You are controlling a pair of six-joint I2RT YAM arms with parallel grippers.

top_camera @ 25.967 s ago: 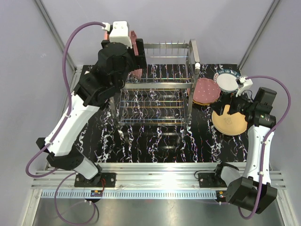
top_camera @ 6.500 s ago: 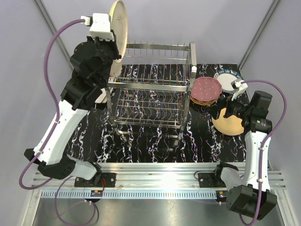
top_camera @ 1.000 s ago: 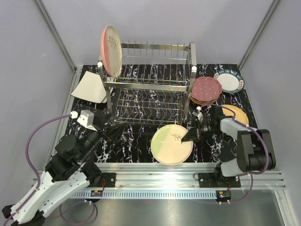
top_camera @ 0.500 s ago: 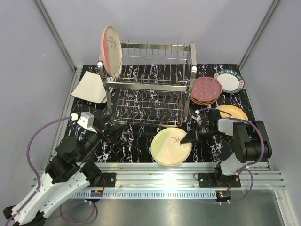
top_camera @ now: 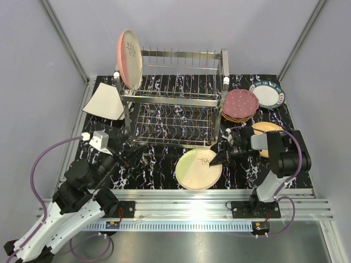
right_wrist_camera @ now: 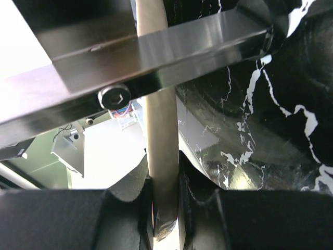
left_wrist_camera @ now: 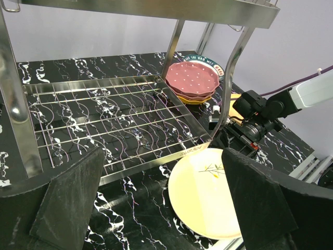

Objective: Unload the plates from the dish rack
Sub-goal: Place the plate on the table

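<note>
Right gripper (top_camera: 218, 159) is pinched onto the right rim of the cream plate (top_camera: 197, 171), and the right wrist view shows the pale edge caught between its two fingers. Left gripper (top_camera: 135, 152) hangs with its jaws spread wide and nothing between them, well above the black marbled table (top_camera: 164, 171) near the rack's front left corner.

The dish rack (top_camera: 175, 100) stands in the middle of the table. Its lower tier is bare, and a single pink plate (top_camera: 130, 58) stands upright among the prongs at the left end of the top tier.

The cream plate lies low on the table just in front of the rack's right half. A squarish white plate (top_camera: 104, 102) sits left of the rack.

To the rack's right a maroon dotted plate (top_camera: 240, 105) tops a short stack, with a teal-rimmed plate (top_camera: 269, 94) beyond it. An orange plate (top_camera: 265, 129) is partly hidden under the right arm.
</note>
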